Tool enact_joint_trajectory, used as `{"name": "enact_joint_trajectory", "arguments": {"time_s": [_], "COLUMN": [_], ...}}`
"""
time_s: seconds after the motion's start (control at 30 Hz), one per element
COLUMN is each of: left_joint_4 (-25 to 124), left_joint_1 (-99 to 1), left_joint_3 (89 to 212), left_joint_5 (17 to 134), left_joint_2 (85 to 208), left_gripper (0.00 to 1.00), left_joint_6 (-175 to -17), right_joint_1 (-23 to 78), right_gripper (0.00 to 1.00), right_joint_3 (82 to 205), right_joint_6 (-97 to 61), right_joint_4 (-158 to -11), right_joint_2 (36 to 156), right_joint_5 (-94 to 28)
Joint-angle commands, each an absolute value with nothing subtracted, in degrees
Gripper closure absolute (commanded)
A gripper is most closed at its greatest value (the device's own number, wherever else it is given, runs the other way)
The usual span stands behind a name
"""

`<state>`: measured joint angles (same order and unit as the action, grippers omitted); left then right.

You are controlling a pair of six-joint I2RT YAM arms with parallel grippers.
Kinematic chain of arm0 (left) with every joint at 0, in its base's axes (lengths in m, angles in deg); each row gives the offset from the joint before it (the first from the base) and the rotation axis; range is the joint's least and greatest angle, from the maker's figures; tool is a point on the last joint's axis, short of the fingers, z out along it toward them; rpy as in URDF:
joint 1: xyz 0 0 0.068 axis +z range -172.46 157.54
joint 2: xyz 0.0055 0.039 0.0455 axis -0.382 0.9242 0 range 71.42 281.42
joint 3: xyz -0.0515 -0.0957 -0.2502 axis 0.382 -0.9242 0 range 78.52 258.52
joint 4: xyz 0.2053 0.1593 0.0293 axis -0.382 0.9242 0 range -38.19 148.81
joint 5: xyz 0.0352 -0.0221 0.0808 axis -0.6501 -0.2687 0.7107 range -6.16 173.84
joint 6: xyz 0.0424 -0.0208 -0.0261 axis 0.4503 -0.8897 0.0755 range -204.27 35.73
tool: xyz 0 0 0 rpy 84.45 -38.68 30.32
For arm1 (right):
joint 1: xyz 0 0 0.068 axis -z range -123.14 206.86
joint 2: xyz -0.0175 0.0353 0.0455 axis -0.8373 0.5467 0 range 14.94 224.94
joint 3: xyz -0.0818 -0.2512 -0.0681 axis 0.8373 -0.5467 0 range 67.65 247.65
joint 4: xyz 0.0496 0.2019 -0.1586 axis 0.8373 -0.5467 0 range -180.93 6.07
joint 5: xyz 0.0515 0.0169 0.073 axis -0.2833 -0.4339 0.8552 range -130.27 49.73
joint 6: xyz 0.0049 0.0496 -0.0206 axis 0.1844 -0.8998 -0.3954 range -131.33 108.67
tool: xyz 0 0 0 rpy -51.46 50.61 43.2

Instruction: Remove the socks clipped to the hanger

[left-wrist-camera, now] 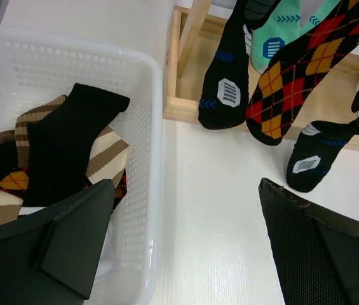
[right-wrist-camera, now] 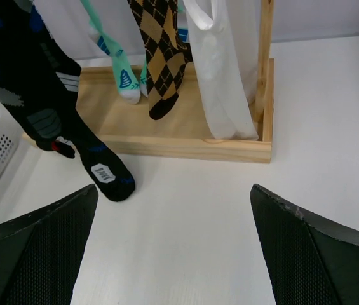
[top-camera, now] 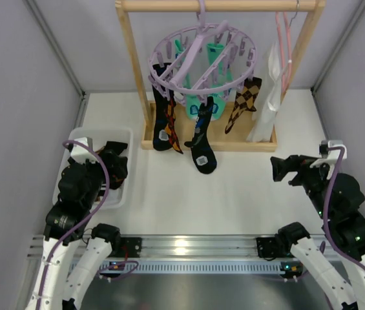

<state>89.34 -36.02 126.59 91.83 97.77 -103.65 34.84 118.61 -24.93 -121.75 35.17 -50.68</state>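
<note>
The lavender ring hanger (top-camera: 201, 61) hangs from the wooden rack's top bar. Clipped to it are several socks: a black one with an orange-red pattern (top-camera: 167, 123), a black-blue one (top-camera: 201, 145), a teal one (top-camera: 192, 97) and a brown-black diamond one (top-camera: 242, 103). My left gripper (top-camera: 114, 161) is open and raised at the left, over the basket's right wall (left-wrist-camera: 154, 127), with nothing between its fingers (left-wrist-camera: 185, 241). My right gripper (top-camera: 279, 169) is open above the table, right of the socks, and empty (right-wrist-camera: 173, 254). The black-blue sock's toe (right-wrist-camera: 103, 171) hangs above the table.
A white basket (top-camera: 128, 168) at the left holds several loose socks (left-wrist-camera: 65, 152). The wooden rack's base (top-camera: 253, 143) runs across the back. A white garment (top-camera: 269, 90) on a thin pink wire hanger (top-camera: 284, 45) hangs at the rack's right end.
</note>
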Motion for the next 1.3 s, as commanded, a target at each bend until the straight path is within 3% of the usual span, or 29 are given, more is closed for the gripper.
{"name": "enact_joint_trajectory", "arguments": {"time_s": [0.0, 0.2, 0.33, 0.4, 0.53, 0.87, 1.27], "left_joint_4": [87.23, 87.23, 87.31, 87.31, 87.23, 87.22, 86.79], "left_joint_1": [-36.17, -36.17, -36.17, -36.17, -36.34, -37.13, -37.84], "left_joint_3": [125.98, 125.89, 125.89, 125.89, 125.8, 125.8, 125.8], "left_joint_5": [91.75, 91.66, 91.49, 91.14, 90.52, 89.55, 87.71], "left_joint_2": [97.79, 97.61, 97.7, 97.79, 97.79, 99.1, 100.6], "left_gripper": [0.02, 0.02, 0.02, 0.02, 0.02, 0.02, 0.02], "left_joint_6": [-103.78, -103.78, -103.87, -103.79, -103.78, -103.61, -102.99], "right_joint_1": [34.09, 34.09, 34.09, 34.09, 34.01, 31.81, 28.65], "right_gripper": [0.01, 0.0, 0.01, 0.01, 0.01, 0.01, 0.01], "right_joint_3": [117.66, 113.8, 107.67, 105.19, 102.99, 104.83, 117.04], "right_joint_6": [-26.44, -27.5, -25.49, -25.3, -27.41, -22.14, -21.61], "right_joint_4": [-117.94, -112.85, -103.03, -93.92, -81.93, -50.29, -38.05], "right_joint_2": [36.2, 36.83, 36.3, 37.87, 49.55, 78.2, 100.27], "right_joint_5": [-50.64, -53.45, -41.89, -29.32, -17.44, -11.71, -5.63]}}
